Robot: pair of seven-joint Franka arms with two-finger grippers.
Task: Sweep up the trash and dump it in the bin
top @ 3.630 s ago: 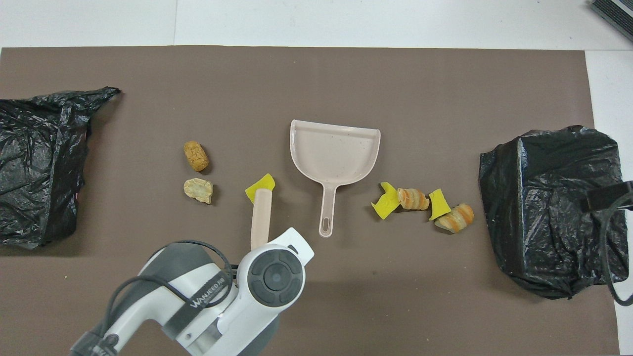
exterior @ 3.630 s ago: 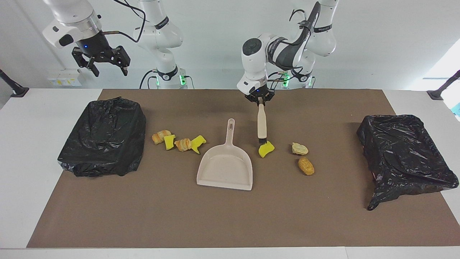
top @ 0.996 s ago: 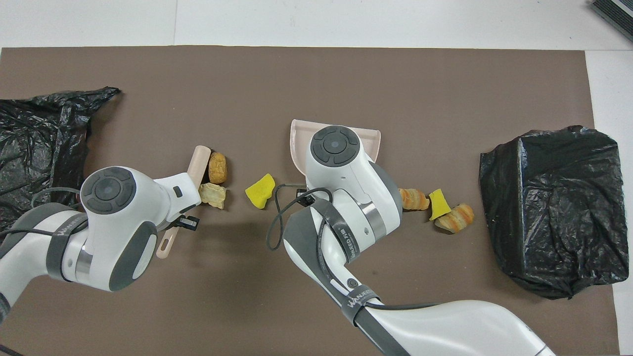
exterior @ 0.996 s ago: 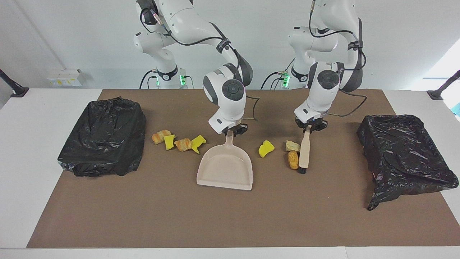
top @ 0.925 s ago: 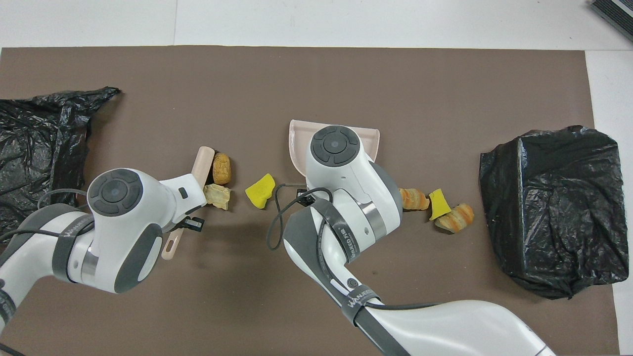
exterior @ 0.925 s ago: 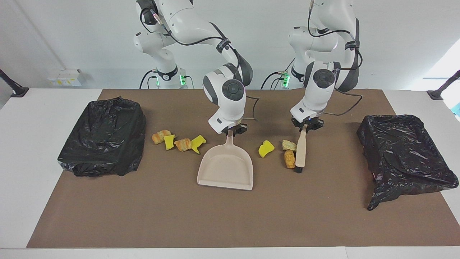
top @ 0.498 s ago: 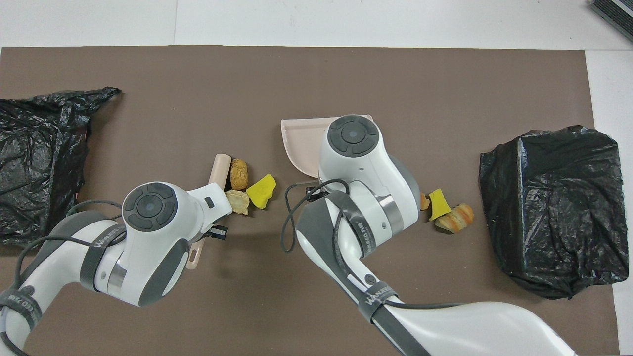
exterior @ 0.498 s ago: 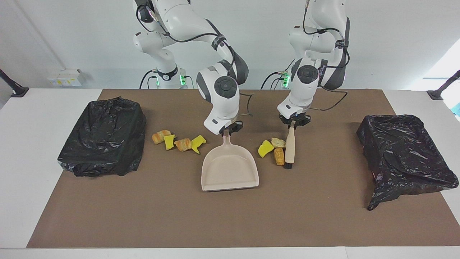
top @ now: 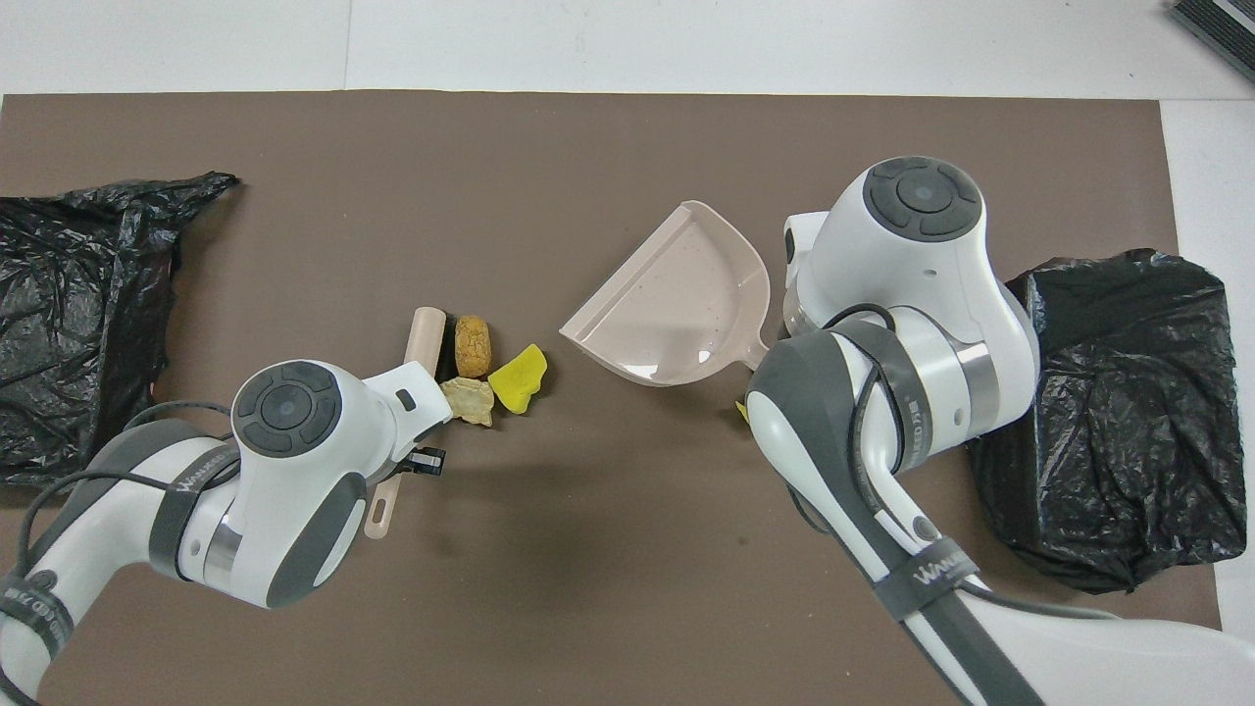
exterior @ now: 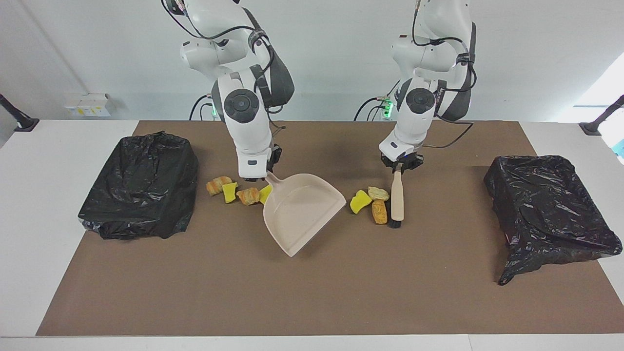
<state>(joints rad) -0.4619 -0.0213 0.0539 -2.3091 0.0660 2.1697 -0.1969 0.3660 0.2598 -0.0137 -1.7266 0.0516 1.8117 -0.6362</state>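
Two white robot arms work over a brown mat on a white worktop, with a beige dustpan at the centre of the scene. The right gripper has its fingers pinching the dustpan's handle, and the pan sits turned at an angle, its open mouth facing the left arm's end of the worktop. The left gripper has its fingers pressed tight on the top of a beige hand brush, whose dark bristles rest on the mat.

The trash lies in two groups either side of the dustpan. Just beside the pan's mouth, toward the left arm's end, a yellow sponge scrap, a pale tan chunk and an orange-brown chunk are bunched together, the two chunks touching the brush. Beside the pan's handle, toward the right arm's end, sit four more pieces: an orange bread-like chunk, a yellow scrap, a second orange chunk and a yellow scrap partly hidden by the pan's rim.

A bin lined with a black bag stands at the right arm's end of the worktop, well apart from the dustpan; a second black-bagged bin stands at the left arm's end.
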